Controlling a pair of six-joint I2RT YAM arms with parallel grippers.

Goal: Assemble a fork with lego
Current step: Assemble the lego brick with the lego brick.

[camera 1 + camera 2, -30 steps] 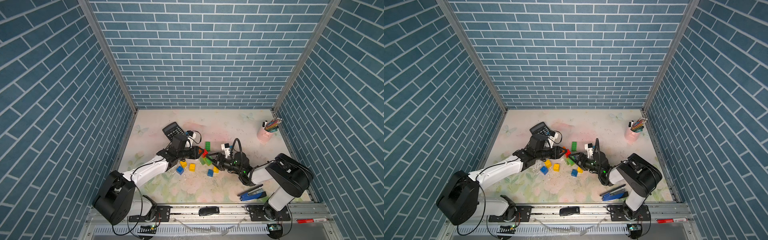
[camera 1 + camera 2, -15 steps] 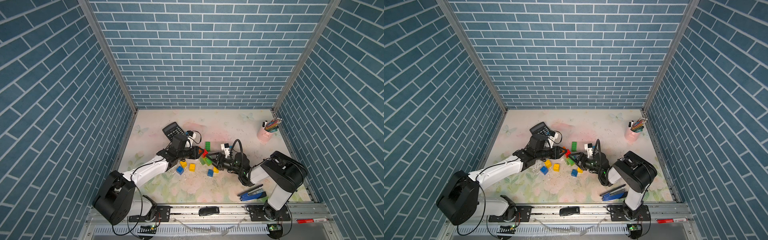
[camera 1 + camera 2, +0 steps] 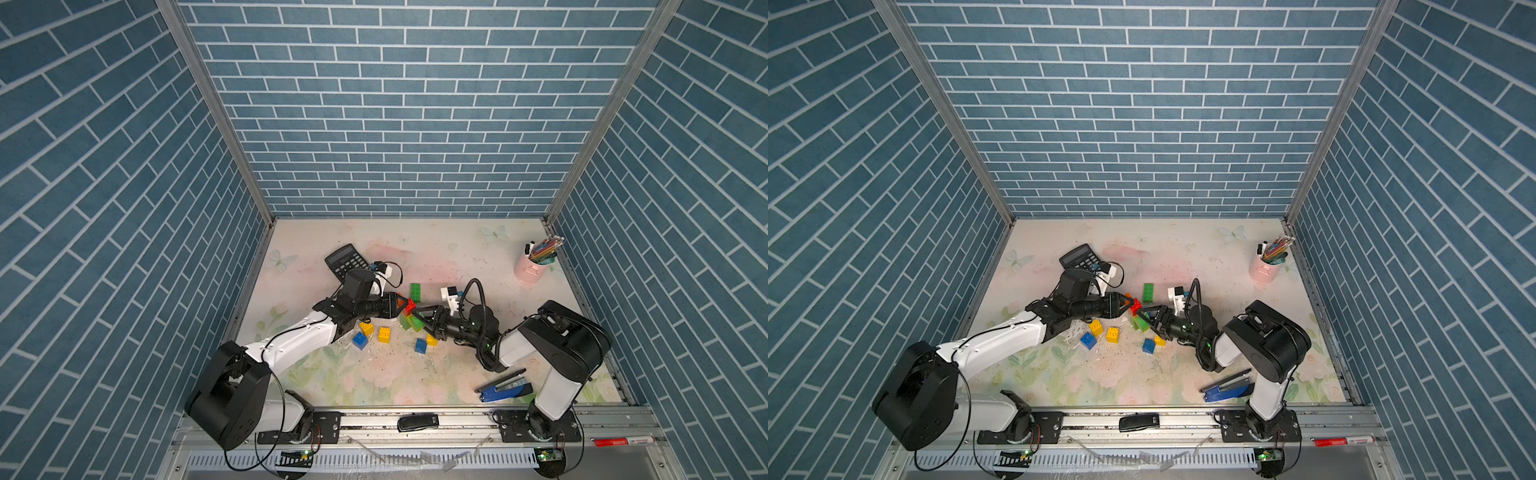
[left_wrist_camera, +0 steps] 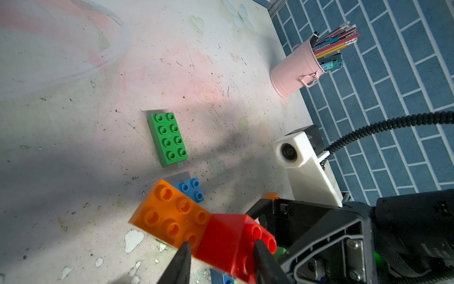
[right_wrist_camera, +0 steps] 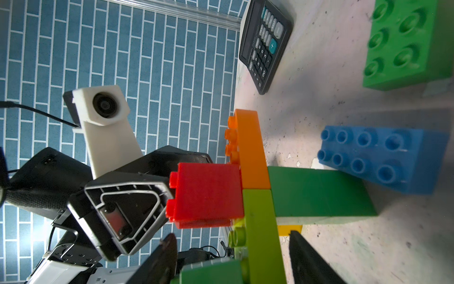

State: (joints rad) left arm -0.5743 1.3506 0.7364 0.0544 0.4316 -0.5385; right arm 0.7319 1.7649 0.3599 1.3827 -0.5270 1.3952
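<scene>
Two grippers met close together over the table [image 3: 436,249], with the half-built fork between them. The left gripper [image 4: 221,243] was clamped on the red brick [image 5: 206,194], a finger on each side. That brick sat on the studs of a crossbar made of an orange brick [image 4: 172,216] and a lime brick [image 5: 258,221] set end to end. A green brick [image 5: 319,194] ran from the bar's underside toward the table; whether it touched could not be told.

The right gripper [image 5: 232,237] had its jaws apart, straddling the lime end, with a gap showing on the underside. In the right wrist view the bar ran on from between those jaws, lime nearest and orange beyond. The right arm therefore seemed placed to pinch the lime end from stud face to underside.

A blue brick [image 5: 383,159] lay just beside the green one and could be nudged. The long green brick [image 4: 168,139], calculator [image 5: 265,44], cup [image 4: 297,71] and stapler [image 3: 503,388] stood clear.
</scene>
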